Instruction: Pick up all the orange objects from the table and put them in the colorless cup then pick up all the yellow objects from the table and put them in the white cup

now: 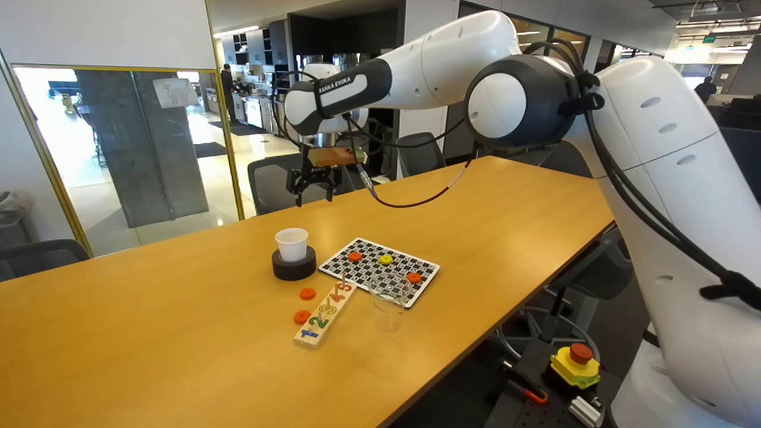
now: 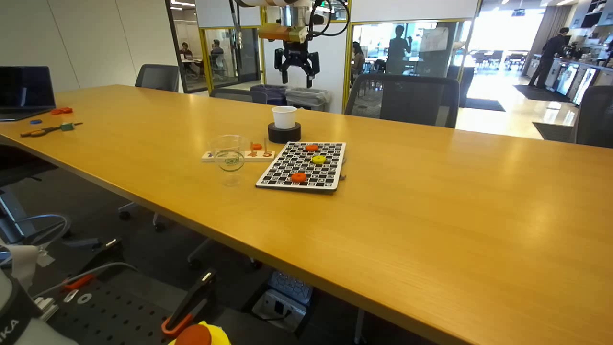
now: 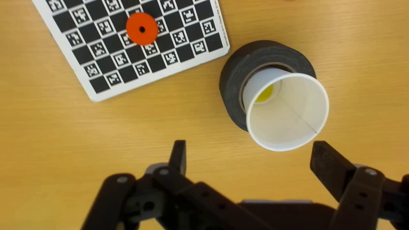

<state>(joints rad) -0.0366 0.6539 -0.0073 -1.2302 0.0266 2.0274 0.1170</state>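
The white cup (image 1: 292, 244) stands upright in a black tape roll (image 1: 294, 265). In the wrist view a yellow piece (image 3: 265, 93) lies inside the white cup (image 3: 287, 111). Another yellow ring (image 1: 386, 260) lies on the checkered board (image 2: 335, 187) between two orange rings (image 2: 312, 147) (image 2: 299, 178). Two more orange rings (image 1: 307, 293) (image 1: 302, 317) lie on the table beside the number board. The colorless cup (image 1: 389, 306) stands near the checkered board and looks empty. My gripper (image 1: 314, 199) is open and empty, well above the table near the white cup; it also shows in the wrist view (image 3: 248, 153).
The wooden number board (image 1: 325, 314) with short pegs lies by the colorless cup. A laptop (image 2: 26, 91), red-orange pieces (image 2: 61, 110), a tool (image 2: 40, 132) and a green block (image 2: 67, 126) are at the table's far end. Chairs (image 2: 404, 98) line the table.
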